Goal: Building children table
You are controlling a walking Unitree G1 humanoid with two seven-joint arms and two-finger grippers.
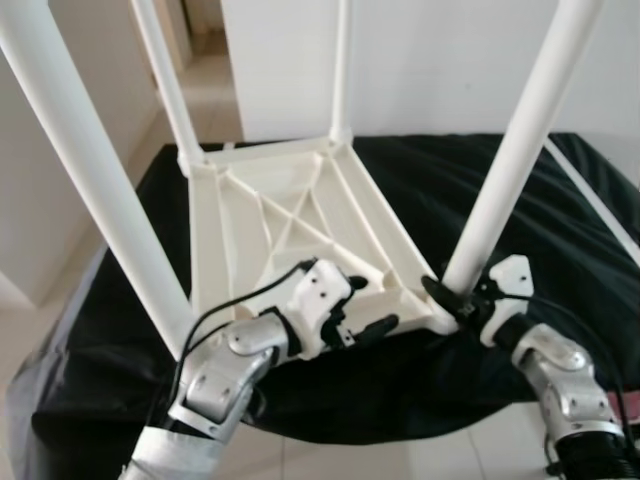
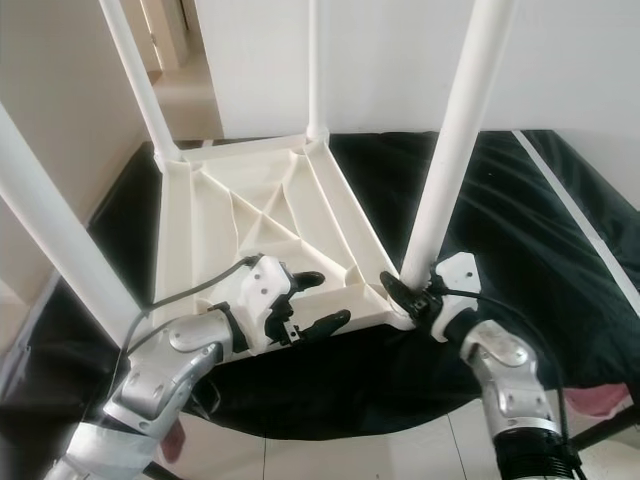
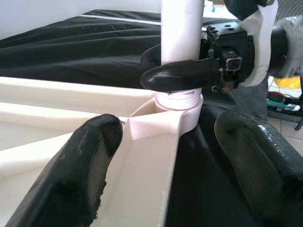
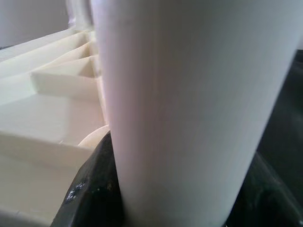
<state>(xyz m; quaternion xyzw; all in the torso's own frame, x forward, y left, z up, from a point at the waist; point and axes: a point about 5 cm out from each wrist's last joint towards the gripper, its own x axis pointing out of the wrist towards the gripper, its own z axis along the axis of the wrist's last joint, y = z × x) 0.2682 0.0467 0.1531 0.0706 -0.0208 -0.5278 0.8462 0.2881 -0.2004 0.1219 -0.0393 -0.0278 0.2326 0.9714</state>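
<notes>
A white children's table lies upside down, its ribbed underside (image 1: 290,215) facing up on a black cloth. All its legs stand upright in the corner sockets. My right gripper (image 1: 450,300) is shut on the base of the near right leg (image 1: 510,160), just above its socket (image 3: 180,101). In the right wrist view that leg (image 4: 189,109) sits between the dark fingers (image 4: 90,189). My left gripper (image 1: 368,305) is open and straddles the table's near rim (image 3: 151,156), a little left of that socket. One finger (image 3: 71,175) is inside the rim, the other outside.
The black cloth (image 1: 520,210) covers a low platform that ends just before me, with tiled floor (image 1: 400,460) below. The near left leg (image 1: 90,170) rises close to my left arm. A white wall stands behind. A white bar (image 1: 590,195) lies on the cloth's right side.
</notes>
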